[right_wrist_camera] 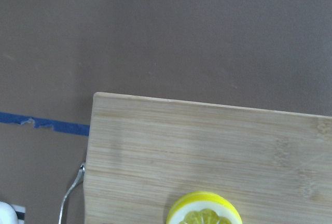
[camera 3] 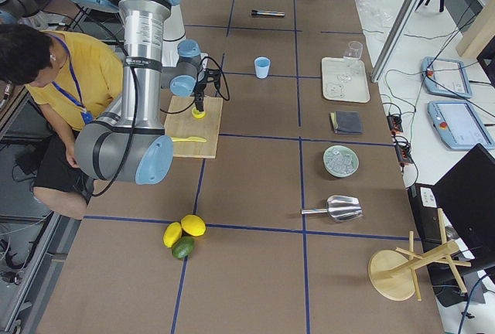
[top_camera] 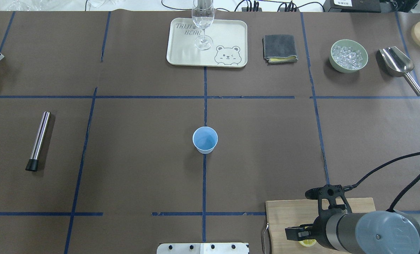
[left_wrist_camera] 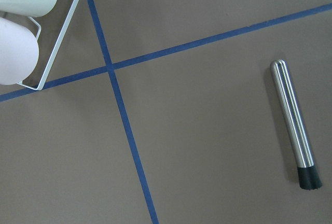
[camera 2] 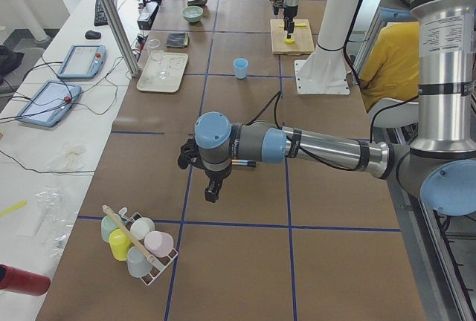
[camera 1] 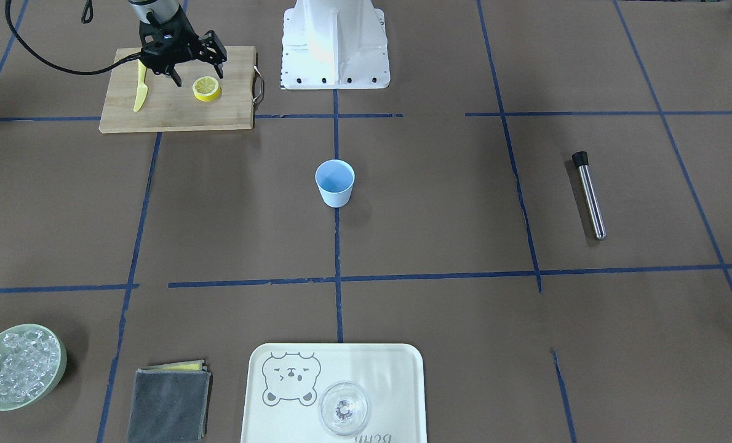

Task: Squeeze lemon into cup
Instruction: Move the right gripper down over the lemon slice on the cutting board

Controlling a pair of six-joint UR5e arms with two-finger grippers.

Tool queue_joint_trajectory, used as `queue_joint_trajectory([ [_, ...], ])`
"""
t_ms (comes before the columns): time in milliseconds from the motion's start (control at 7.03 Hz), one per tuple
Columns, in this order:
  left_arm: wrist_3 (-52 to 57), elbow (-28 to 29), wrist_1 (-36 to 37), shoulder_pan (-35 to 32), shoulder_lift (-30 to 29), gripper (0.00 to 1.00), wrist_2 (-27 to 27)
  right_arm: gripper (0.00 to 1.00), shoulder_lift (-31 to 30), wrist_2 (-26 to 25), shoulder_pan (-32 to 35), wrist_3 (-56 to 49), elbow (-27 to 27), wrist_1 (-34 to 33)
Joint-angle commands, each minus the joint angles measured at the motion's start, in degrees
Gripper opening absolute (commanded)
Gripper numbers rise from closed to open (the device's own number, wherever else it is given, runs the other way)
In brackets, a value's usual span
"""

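Observation:
One lemon slice (camera 1: 206, 88) lies face up on the wooden cutting board (camera 1: 175, 114); it also shows in the right wrist view (right_wrist_camera: 204, 213) at the bottom edge. My right gripper (camera 1: 198, 75) is open and hangs just above the slice, a finger on each side, touching nothing. The light-blue cup (camera 1: 334, 183) stands upright at the table's centre (top_camera: 205, 140), far from the board. My left gripper (camera 2: 212, 187) hovers over the table's far left end near a cup rack. It shows only in the exterior left view, and it is open.
A flat yellow knife (camera 1: 140, 86) lies on the board beside the slice. A steel muddler (top_camera: 39, 141) lies at the left. A tray (top_camera: 181, 53) with a clear glass (top_camera: 203, 24), a grey cloth (top_camera: 280, 48), a bowl of ice (top_camera: 348, 55) and a scoop (top_camera: 399, 65) line the far edge.

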Motion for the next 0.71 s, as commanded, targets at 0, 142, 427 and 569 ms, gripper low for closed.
queue_joint_trajectory([
  [0, -0.22, -0.39, 0.09, -0.15, 0.08, 1.0, -2.09, 1.0, 0.89, 0.39, 0.12, 0.07, -0.78, -2.1],
  [142, -0.14, -0.31, 0.09, -0.15, 0.08, 1.0, -2.1, 1.0, 1.06, 1.61, 0.12, 0.07, -0.79, -4.64],
  [427, -0.05, -0.31, 0.09, -0.15, 0.08, 1.0, -2.1, 1.0, 1.06, 1.97, 0.03, 0.07, -1.92, -4.66],
  [569, -0.05, -0.39, 0.09, -0.15, 0.08, 1.0, -2.1, 1.0, 1.41, 1.97, -0.23, 0.07, -2.54, -4.57],
])
